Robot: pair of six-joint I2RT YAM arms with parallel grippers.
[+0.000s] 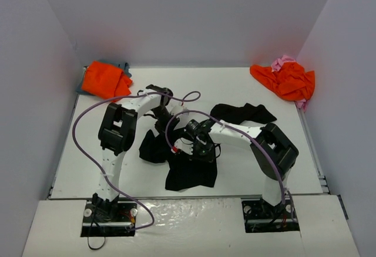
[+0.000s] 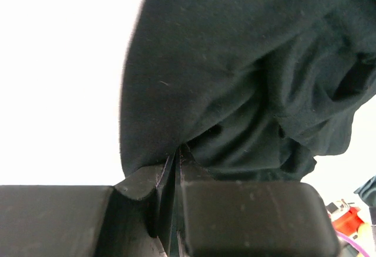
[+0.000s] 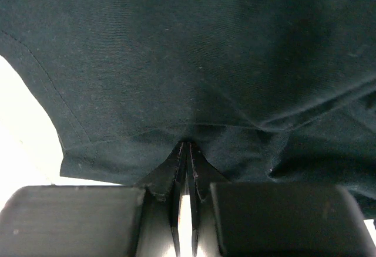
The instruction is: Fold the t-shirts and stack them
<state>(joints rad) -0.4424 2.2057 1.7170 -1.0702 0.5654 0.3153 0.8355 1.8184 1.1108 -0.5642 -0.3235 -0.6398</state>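
A black t-shirt (image 1: 188,169) lies bunched at the table's middle, pinched by both grippers; part of it trails off to the back right (image 1: 244,113). My left gripper (image 1: 161,116) is shut on its cloth; the left wrist view shows the black t-shirt (image 2: 235,75) pinched between the fingertips (image 2: 194,163). My right gripper (image 1: 202,145) is shut on another edge; the right wrist view fills with the black t-shirt (image 3: 188,57) and its hem. An orange t-shirt (image 1: 106,80) lies on a blue-grey one (image 1: 124,67) at the back left. An orange t-shirt (image 1: 285,80) with a pink one (image 1: 283,61) lies at the back right.
Grey walls (image 1: 188,16) enclose the white table (image 1: 76,169) on three sides. Purple cables (image 1: 88,113) loop from both arms over the table. The arm bases (image 1: 108,213) stand at the near edge.
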